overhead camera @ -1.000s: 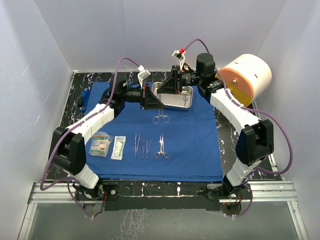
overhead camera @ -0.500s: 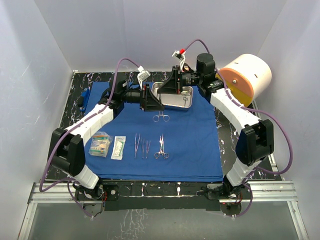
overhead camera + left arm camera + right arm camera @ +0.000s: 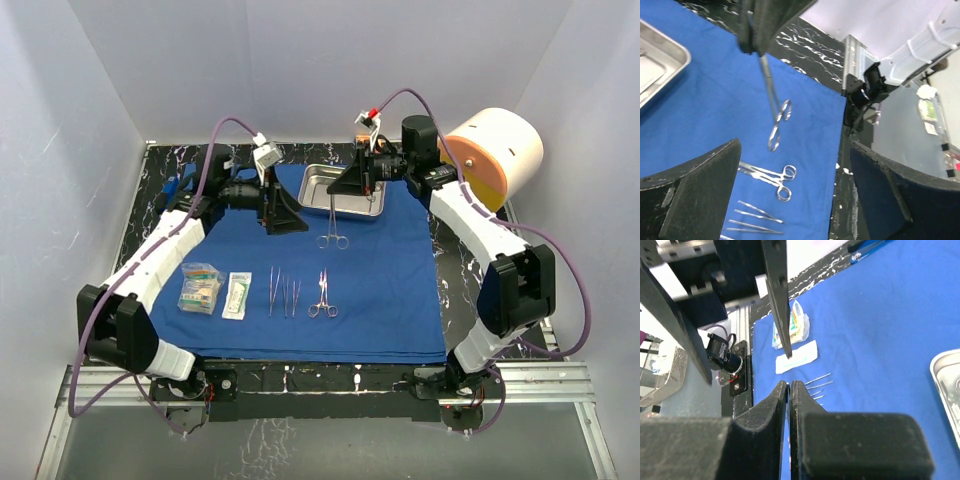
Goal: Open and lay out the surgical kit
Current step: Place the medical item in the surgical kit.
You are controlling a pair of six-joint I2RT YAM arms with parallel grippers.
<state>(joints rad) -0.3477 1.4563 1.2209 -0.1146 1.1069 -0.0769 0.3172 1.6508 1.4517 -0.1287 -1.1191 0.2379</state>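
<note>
Right gripper [image 3: 347,182] is dangling a steel clamp [image 3: 333,226] over the blue wrap [image 3: 400,290], just below the tray [image 3: 318,190], upper centre of the top view.
Its fingers [image 3: 780,395] are clenching on the steel clamp's thin tip end, with the ring handles hanging lowest. Left gripper [image 3: 795,144] is sitting just left of it, jaws spread wide, grasping nothing. The steel clamp is looking light, stiff and slick, so it is likely swinging or slipping in a tip pinch. Gripping the shank near the hinge seems safer. Packets [image 3: 200,288], forceps [image 3: 284,292] and second clamp [image 3: 322,296] are lying in a row on the wrap, lower centre-left.
</note>
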